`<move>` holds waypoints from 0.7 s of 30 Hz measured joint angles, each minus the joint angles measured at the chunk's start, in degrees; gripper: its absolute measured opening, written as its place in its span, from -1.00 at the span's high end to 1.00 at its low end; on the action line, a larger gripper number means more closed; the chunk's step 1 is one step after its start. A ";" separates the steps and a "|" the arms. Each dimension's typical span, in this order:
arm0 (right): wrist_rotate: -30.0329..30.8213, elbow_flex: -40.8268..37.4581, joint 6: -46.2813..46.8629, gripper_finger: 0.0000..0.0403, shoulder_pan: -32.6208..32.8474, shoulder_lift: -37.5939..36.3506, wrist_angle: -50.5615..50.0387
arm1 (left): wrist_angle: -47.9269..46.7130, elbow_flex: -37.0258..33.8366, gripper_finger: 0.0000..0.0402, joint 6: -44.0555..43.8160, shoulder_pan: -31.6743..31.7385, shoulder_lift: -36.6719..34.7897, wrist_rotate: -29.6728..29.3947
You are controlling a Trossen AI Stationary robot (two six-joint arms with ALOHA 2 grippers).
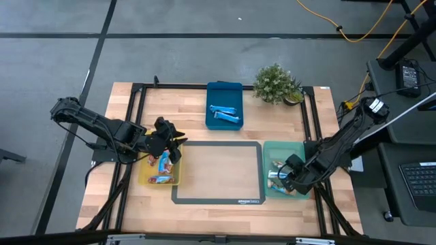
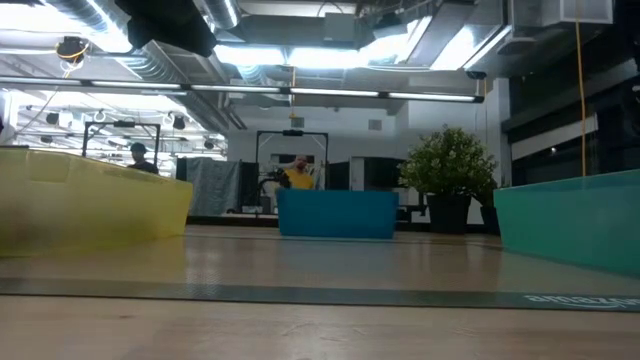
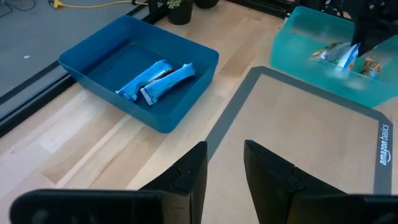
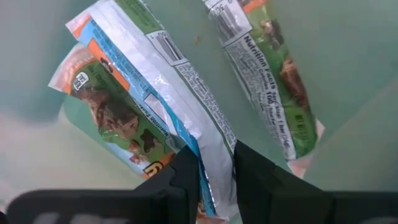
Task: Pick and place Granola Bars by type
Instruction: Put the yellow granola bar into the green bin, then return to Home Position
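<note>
Right gripper point(image 4: 216, 180) jaws pinching glossy crinkled granola bar point(image 4: 158, 87), left gripper point(image 3: 225, 171) jaws narrowly parted, empty

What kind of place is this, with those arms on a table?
Likely a robotics lab or workshop: a wooden table framed in black metal, exposed ceiling ducts with strip lights, and orange cables trailing across a grey floor.

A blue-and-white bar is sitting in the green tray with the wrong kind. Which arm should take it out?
The right. Its gripper is down inside the green tray, jaws closed around the blue-and-white bar. The left gripper is empty, over by the yellow tray across the mat.
</note>
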 joint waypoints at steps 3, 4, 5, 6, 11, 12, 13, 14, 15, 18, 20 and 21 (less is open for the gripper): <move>-0.02 -0.96 -0.15 0.58 0.02 0.00 1.73 | 0.00 0.00 0.51 -0.54 0.00 0.00 0.04; 0.00 -0.98 -0.23 0.58 0.00 0.00 1.80 | 0.00 0.00 0.51 -0.54 0.00 0.00 0.08; 0.00 -0.98 -0.39 0.58 0.00 0.00 1.92 | 0.00 0.00 0.51 -0.54 0.00 0.00 0.18; 0.00 -0.98 -0.95 0.58 0.00 0.00 2.00 | 0.00 0.00 0.51 -0.54 0.00 0.00 0.22; 0.02 -0.96 -3.49 0.42 0.00 0.00 4.42 | 0.00 0.00 0.51 -0.56 0.00 0.00 0.22; 0.02 -0.96 -4.36 0.35 0.00 -0.08 5.23 | 0.00 0.00 0.51 -0.61 0.00 0.00 0.22; 0.03 -0.94 -4.49 0.28 0.00 -0.12 5.77 | 0.00 0.00 0.51 -0.75 0.00 0.00 0.22; 0.02 -0.94 -4.69 0.20 -0.01 -0.15 6.15 | 0.00 0.00 0.51 -0.89 0.00 0.00 0.22; 0.03 -0.72 -5.02 0.13 -0.04 -0.22 5.95 | 0.02 0.00 0.51 -1.12 0.00 0.00 0.20; 0.61 1.45 -10.60 -0.04 -1.46 -1.11 4.17 | 0.48 0.00 0.51 -1.95 0.00 0.00 0.17; 2.85 4.25 -18.25 -0.07 -3.58 -2.25 1.50 | 1.01 0.00 0.51 -2.04 0.00 0.00 0.15; 4.85 6.03 -22.90 -0.06 -4.92 -2.93 -0.33 | 1.81 0.00 0.51 -2.04 0.00 0.00 0.15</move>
